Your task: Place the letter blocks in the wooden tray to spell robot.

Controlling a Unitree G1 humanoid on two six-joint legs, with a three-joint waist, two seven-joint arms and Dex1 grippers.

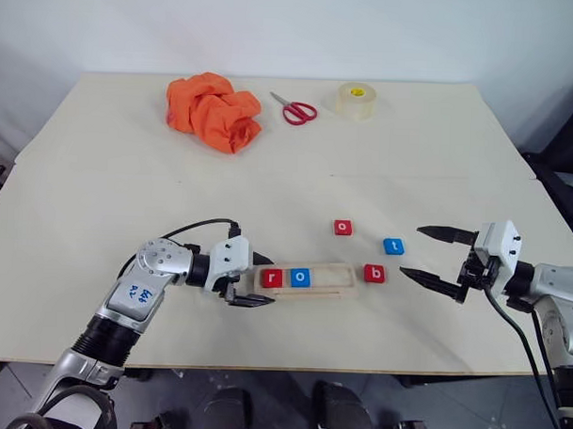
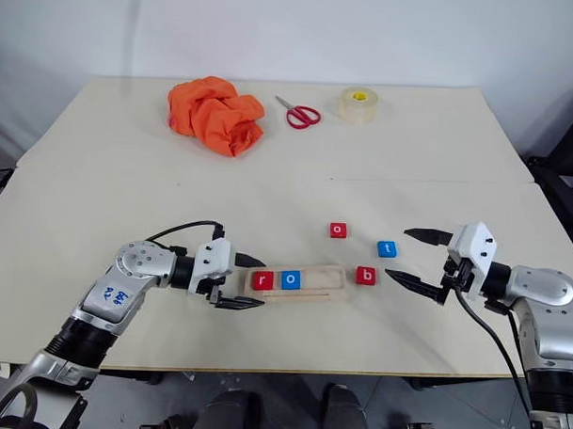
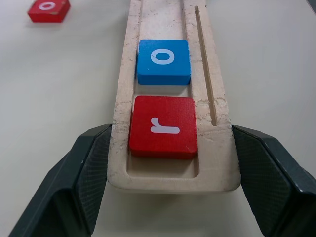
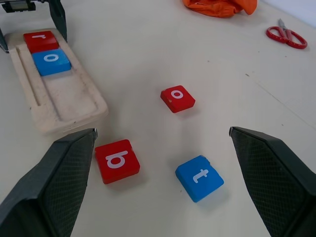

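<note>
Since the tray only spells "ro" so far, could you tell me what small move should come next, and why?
Probably the right gripper should ease down over the red b and close on it. The tray holds r and o, so b comes next. It lies off the tray's end, nearest that open gripper.

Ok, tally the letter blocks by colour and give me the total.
Red blocks: 3 (r, o, b)
Blue blocks: 2 (o, t)
Total: 5
</note>
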